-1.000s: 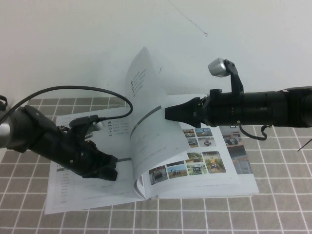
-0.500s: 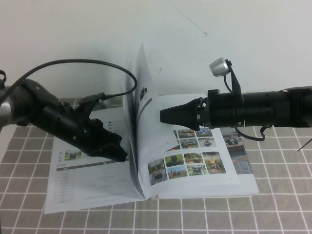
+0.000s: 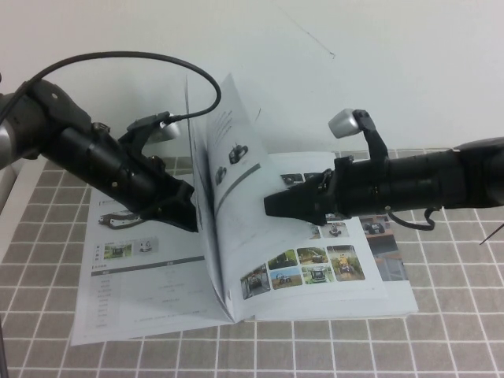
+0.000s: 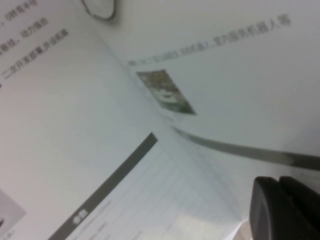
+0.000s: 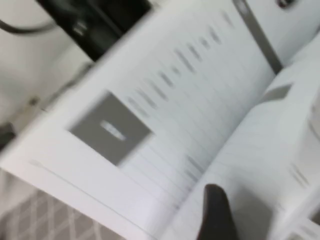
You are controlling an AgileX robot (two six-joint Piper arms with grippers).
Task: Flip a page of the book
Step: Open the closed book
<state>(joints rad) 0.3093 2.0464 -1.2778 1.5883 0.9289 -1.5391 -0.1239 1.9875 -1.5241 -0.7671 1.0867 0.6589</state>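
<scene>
The book (image 3: 370,287) lies open on the tiled mat. The page (image 3: 232,181) stands up from the spine between both arms, its top bowing right, with small dark vehicle photos on its right face. My left gripper (image 3: 187,216) is shut, and its tip is against the page's left face, above the book's left half. In the left wrist view its fingers (image 4: 277,200) sit pressed together in front of the printed sheet (image 4: 150,165). My right gripper (image 3: 272,206) hovers on the page's right side, over the photo grid. The right wrist view is filled with blurred printed paper (image 5: 165,125).
A grey tiled mat (image 3: 441,339) covers the table, with a white wall (image 3: 354,79) close behind the book. The left arm's black cable (image 3: 157,59) loops above it. A silver camera knob (image 3: 346,124) sticks up from the right arm.
The left gripper rose from the book's left half up to the page's left face. The page swung from leaning right to nearly upright. The right gripper dropped slightly.
</scene>
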